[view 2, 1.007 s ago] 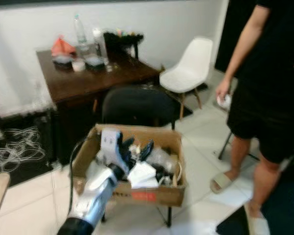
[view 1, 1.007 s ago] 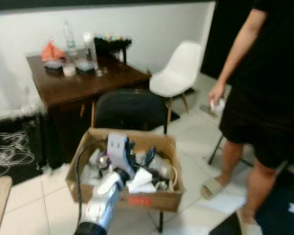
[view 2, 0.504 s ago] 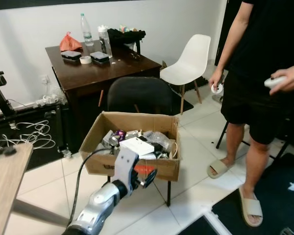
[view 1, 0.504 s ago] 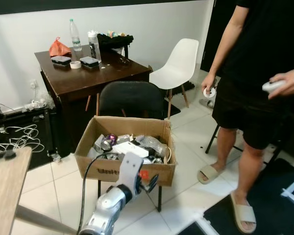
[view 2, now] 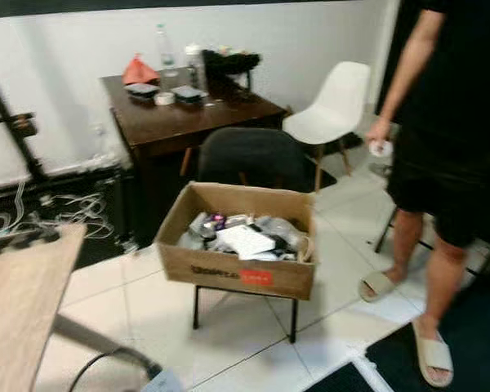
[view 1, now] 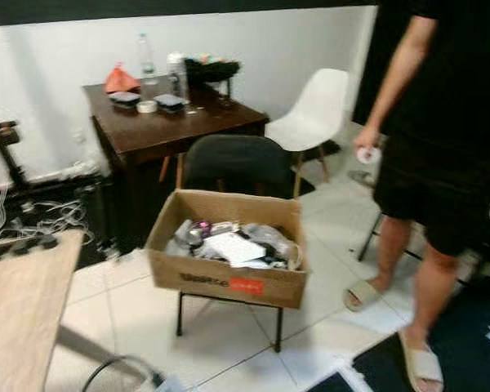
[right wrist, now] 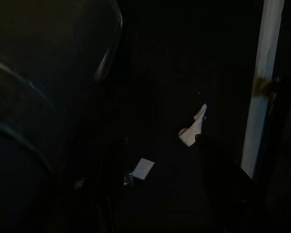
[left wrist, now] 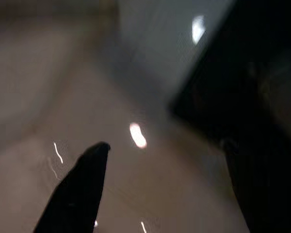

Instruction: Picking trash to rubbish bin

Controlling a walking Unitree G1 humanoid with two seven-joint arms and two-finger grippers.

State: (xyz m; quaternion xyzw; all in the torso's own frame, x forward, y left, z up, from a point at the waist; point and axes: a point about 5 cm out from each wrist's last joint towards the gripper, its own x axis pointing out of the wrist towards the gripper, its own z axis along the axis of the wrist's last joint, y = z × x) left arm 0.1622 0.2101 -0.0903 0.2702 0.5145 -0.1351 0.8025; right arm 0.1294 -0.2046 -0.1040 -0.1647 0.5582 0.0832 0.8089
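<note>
Saw a cardboard box (view 1: 229,278) heaped with trash (view 1: 233,243), resting on a black chair (view 1: 237,167) before a dark wooden desk (view 1: 175,131). Noted a person (view 1: 441,147) in black standing just right of it. Could not tell the left gripper (left wrist: 150,194) finger spacing from one blurred finger (left wrist: 77,194). Found the right gripper (right wrist: 160,194) in darkness, state unreadable.

A home room used as a work space: white tiled floor (view 1: 139,310), dark wooden worktop (view 1: 175,122) with bottles against a white wall, white shell chair (view 1: 314,110), tangled cables (view 2: 33,216), cardboard box (view 2: 245,269) of clutter.
</note>
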